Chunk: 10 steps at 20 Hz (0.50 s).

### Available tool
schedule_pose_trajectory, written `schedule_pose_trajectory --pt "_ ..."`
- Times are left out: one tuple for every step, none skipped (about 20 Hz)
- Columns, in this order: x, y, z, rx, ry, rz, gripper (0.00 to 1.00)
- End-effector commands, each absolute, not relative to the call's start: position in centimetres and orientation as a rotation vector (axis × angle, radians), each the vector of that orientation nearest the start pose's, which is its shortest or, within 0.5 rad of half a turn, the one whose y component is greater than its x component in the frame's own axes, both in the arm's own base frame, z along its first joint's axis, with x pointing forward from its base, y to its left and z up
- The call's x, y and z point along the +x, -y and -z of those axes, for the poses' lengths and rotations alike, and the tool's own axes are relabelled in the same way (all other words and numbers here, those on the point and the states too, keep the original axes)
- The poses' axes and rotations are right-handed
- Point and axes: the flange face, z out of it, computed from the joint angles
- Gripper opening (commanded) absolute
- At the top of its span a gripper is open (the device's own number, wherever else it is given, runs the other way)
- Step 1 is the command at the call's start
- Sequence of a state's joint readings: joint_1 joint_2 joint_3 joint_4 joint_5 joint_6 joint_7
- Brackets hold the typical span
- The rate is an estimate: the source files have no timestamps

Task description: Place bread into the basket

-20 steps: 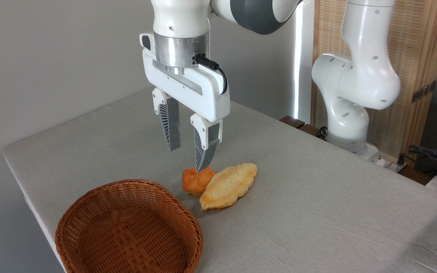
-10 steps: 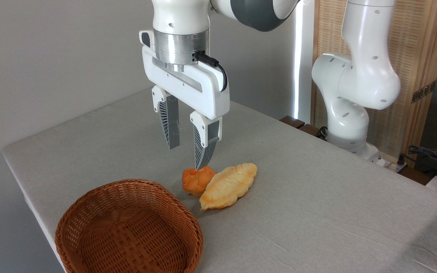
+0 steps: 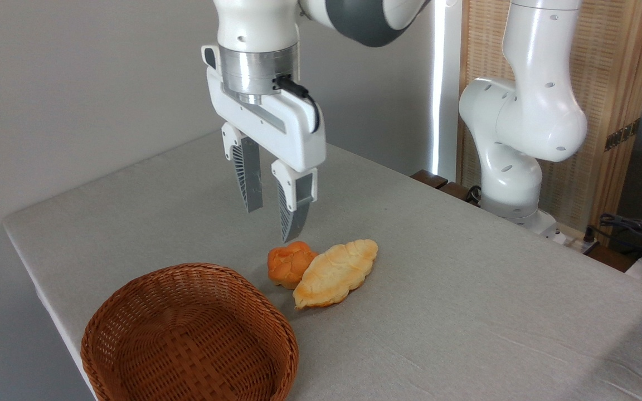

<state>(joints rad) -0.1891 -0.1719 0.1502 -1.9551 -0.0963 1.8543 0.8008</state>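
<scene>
The gripper (image 3: 269, 224) hung with its fingers apart and empty, and the bread (image 3: 287, 264) sat right below it, touching the croissant (image 3: 336, 272).

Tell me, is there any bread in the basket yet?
No. The basket holds nothing, and the orange bun sits on the table against the pale croissant-shaped pastry, under the open gripper.

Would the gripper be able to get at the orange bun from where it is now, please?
Probably yes: the gripper hangs open above the orange bun with nothing between, though the croissant touching its right side may crowd one finger.
</scene>
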Motion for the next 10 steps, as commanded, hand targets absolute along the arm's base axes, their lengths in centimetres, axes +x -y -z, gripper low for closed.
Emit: schedule_pose_trajectory --pt "51.2 5.3 -54.4 -2.945 -1.374 0.140 1.00" --pt "51.2 6.0 -53.8 -2.932 -1.402 0.129 1.00" --pt "51.3 6.3 -53.3 -2.909 -1.453 0.117 1.00" --pt "51.2 6.4 -52.7 -2.878 -1.520 0.104 1.00" --pt "51.1 6.4 -52.3 -2.831 -1.610 0.096 1.00" --pt "51.0 6.4 -52.2 -2.803 -1.657 0.097 1.00" --pt "51.1 6.4 -51.8 -2.752 -1.742 0.089 1.00" --pt "51.2 6.5 -51.6 -2.726 -1.785 0.082 1.00" --pt "51.3 7.0 -51.0 -2.674 -1.866 0.066 1.00" --pt "51.3 7.4 -50.8 -2.645 -1.906 0.061 1.00"
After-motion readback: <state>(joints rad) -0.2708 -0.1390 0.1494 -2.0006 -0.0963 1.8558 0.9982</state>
